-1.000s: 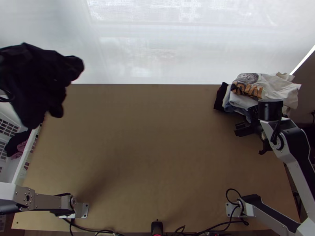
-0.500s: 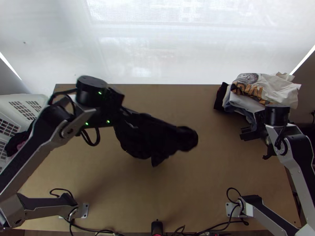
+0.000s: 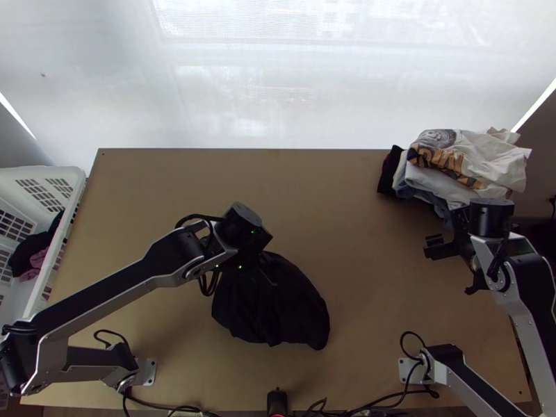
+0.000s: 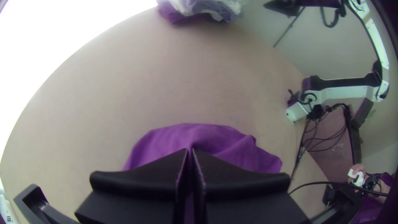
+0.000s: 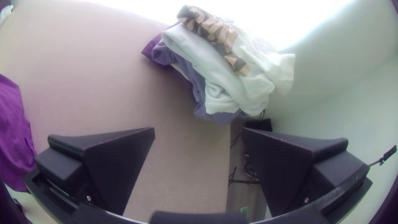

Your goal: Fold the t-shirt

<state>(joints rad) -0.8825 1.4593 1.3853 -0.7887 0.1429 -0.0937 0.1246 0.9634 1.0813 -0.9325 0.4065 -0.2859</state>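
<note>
A black t-shirt (image 3: 278,306) lies bunched on the middle of the table toward the near edge, looking purple in the left wrist view (image 4: 199,137). Over its upper left part is my left gripper (image 3: 254,260); in the left wrist view the left gripper (image 4: 190,153) has its fingers together, with the cloth pinched between them. My right gripper (image 3: 434,247) hangs at the table's right side, just below the pile of clothes; in the right wrist view the right gripper (image 5: 199,132) stands wide apart, holding nothing. The shirt's edge (image 5: 14,132) also shows there.
A pile of folded clothes (image 3: 472,160), a white printed one on top, sits at the table's far right corner. A white basket (image 3: 42,182) with dark and pink cloth stands off the table's left edge. Bare tabletop (image 3: 208,181) spreads beyond the shirt.
The left arm has swung in from the far left with the black shirt, then toward the near edge, lowering it onto the table. The right gripper has shifted slightly right and nearer.
</note>
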